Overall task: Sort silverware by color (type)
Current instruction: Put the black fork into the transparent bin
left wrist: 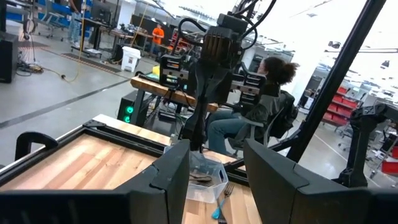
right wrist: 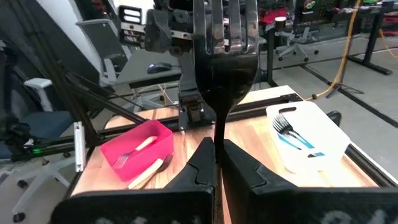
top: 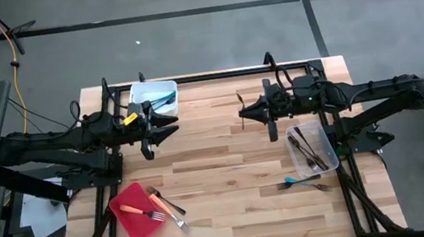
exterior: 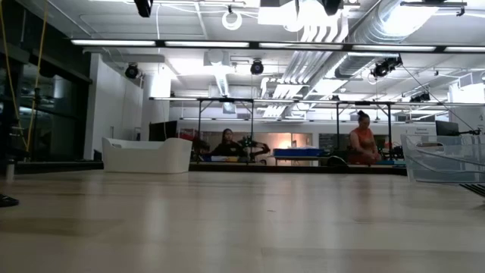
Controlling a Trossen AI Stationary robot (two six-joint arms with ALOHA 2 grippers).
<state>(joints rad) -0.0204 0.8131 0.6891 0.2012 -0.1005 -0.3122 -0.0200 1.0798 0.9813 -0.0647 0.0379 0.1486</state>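
Right now the right tool (right wrist: pixel 216 163) is pinching a black fork (right wrist: pixel 225 46) low on its stem, at the high view's centre right above the bench (top: pixel 228 174) (light, stiff, slippery plastic, likely to swivel); the left tool (left wrist: pixel 214 180) is gaping empty.

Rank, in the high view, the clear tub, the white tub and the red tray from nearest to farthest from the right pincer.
Measured from the right pincer, shut on a black fork:
1. The clear tub, near the table's right edge, close beneath the right arm.
2. The white tub, at the far edge on the left side.
3. The red tray, at the near left corner.
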